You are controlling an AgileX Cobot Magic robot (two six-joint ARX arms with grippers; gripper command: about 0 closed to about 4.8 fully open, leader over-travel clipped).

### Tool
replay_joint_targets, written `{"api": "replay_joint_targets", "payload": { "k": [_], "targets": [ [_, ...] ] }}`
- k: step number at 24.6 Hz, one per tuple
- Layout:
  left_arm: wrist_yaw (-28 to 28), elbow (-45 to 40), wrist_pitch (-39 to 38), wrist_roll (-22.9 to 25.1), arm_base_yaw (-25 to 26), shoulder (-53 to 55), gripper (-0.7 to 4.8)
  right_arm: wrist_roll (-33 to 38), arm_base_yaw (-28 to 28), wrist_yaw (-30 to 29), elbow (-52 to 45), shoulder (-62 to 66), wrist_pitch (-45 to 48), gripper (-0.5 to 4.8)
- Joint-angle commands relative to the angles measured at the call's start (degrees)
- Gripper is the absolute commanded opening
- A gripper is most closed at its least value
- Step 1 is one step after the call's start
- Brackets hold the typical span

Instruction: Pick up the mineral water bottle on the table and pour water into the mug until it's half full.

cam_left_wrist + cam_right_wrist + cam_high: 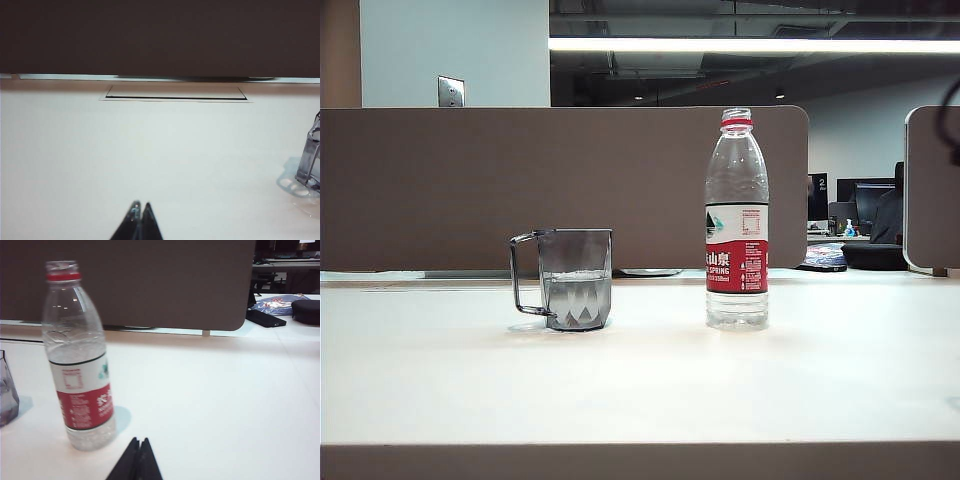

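The mineral water bottle stands upright and uncapped on the white table, right of centre, with its red neck ring and red-and-white label showing. Left of it sits the smoky-grey faceted mug, holding water, handle to the left. My right gripper is shut and empty, low over the table a short way from the bottle. My left gripper is shut and empty over bare table, with an edge of the mug off to one side. Neither gripper shows in the exterior view.
A brown partition runs along the table's far edge. A rectangular cable hatch lies flush in the tabletop near it. Beyond the partition's end lie a dark case and a bag on another desk.
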Motion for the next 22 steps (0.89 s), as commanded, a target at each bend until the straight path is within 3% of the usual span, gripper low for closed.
{"api": "replay_joint_targets", "payload": {
  "k": [1, 4, 12, 22],
  "targets": [
    [0.2, 0.2, 0.5, 0.0, 0.0, 0.0, -0.05, 0.6, -7.7, -4.2, -0.2, -8.2, -11.5, -0.01],
    [0.2, 0.2, 0.5, 0.0, 0.0, 0.0, -0.05, 0.7, -10.5, 0.9, -0.2, -17.9, -25.2, -0.01],
    [0.2, 0.2, 0.5, 0.0, 0.0, 0.0, -0.05, 0.6, -11.3, 0.9, -0.2, -34.3, -42.8, -0.01],
    [0.2, 0.2, 0.5, 0.0, 0.0, 0.0, -0.05, 0.6, -11.3, 1.4, -0.2, -49.0, -45.6, -0.01]
  ]
}}
